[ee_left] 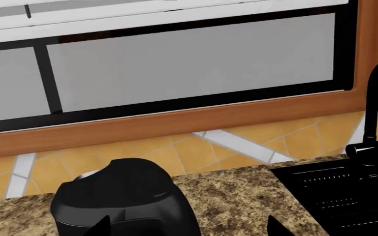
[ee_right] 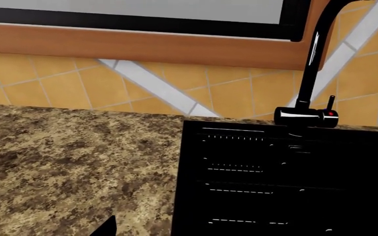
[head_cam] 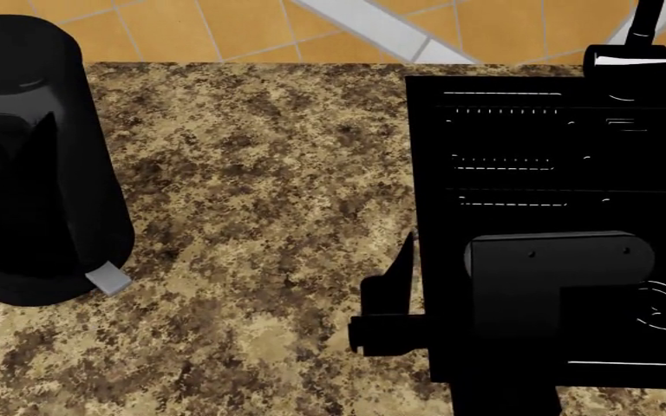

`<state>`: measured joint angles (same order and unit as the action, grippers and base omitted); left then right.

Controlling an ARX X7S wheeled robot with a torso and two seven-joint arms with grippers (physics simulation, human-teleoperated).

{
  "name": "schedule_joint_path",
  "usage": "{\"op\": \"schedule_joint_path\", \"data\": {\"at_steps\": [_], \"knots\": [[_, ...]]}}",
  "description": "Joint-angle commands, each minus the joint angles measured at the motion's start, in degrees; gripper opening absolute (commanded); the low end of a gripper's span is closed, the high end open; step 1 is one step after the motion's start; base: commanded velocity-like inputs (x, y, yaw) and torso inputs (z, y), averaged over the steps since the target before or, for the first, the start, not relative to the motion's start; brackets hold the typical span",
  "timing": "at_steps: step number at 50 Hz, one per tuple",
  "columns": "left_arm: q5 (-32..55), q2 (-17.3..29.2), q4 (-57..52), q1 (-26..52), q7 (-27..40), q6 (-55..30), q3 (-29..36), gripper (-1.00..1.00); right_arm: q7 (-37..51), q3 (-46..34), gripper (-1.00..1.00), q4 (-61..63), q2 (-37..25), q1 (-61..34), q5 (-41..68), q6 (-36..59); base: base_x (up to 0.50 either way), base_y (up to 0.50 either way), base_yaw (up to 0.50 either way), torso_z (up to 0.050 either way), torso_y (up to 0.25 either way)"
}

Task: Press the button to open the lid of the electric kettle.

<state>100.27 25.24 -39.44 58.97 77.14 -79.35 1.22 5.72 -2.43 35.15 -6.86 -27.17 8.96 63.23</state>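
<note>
The electric kettle point(head_cam: 32, 165) is a tall glossy black jug at the left of the granite counter, with a small grey tab point(head_cam: 107, 278) at its base ring. In the left wrist view the kettle point(ee_left: 120, 206) shows from above and behind, with its domed black lid point(ee_left: 126, 179) closed and a small pale patch point(ee_left: 88, 173) at the lid's far edge. My left gripper point(ee_left: 190, 228) is open, one fingertip over the kettle, the other over the counter. My right gripper point(head_cam: 437, 269) is open and empty at the black panel's left edge; it also shows in the right wrist view point(ee_right: 189, 230).
A flat black panel point(head_cam: 541, 147) with thin white lines fills the right of the counter. A black tap point(ee_right: 307, 115) stands behind it. A tiled wall point(ee_left: 196, 152) and a wooden window sill point(ee_left: 175, 120) run along the back. Granite counter point(head_cam: 264, 199) lies between kettle and panel.
</note>
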Motion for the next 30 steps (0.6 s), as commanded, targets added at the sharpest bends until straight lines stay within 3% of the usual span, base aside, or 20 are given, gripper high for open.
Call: {"op": "schedule_joint_path", "data": {"at_steps": [1, 10, 20, 26, 27, 30], "knots": [[5.8, 4.0, 13.7, 8.8, -0.3, 1.4, 3.8, 1.00, 0.4, -0.4, 1.00, -0.3, -0.1, 0.9, 0.6, -0.5, 0.00, 0.00, 0.00, 0.000, 0.000], [4.3, 6.9, 34.4, 20.6, -11.9, -4.4, 8.2, 1.00, 0.7, -0.2, 1.00, -0.1, -0.1, 1.7, 1.3, -0.9, 0.00, 0.00, 0.00, 0.000, 0.000], [14.8, 5.3, 63.0, 40.7, -11.2, -9.0, 21.4, 1.00, 1.2, 0.2, 1.00, 0.5, 0.0, 2.5, 2.0, -1.1, 0.00, 0.00, 0.00, 0.000, 0.000], [2.6, 3.5, 74.2, 46.5, -24.7, -8.4, 27.0, 1.00, 1.4, 0.8, 1.00, 1.2, -0.2, 2.6, 2.5, -0.8, 0.00, 0.00, 0.00, 0.000, 0.000], [-1.5, 3.3, 75.5, 48.1, -29.4, -7.8, 28.7, -1.00, 1.4, 0.9, 1.00, 1.1, -0.2, 2.7, 2.6, -1.0, 0.00, 0.00, 0.00, 0.000, 0.000], [-5.7, 2.3, 80.3, 50.4, -35.5, -8.2, 32.1, -1.00, 1.5, 0.9, 1.00, 0.9, -0.4, 2.9, 2.7, -1.3, 0.00, 0.00, 0.00, 0.000, 0.000]]}}
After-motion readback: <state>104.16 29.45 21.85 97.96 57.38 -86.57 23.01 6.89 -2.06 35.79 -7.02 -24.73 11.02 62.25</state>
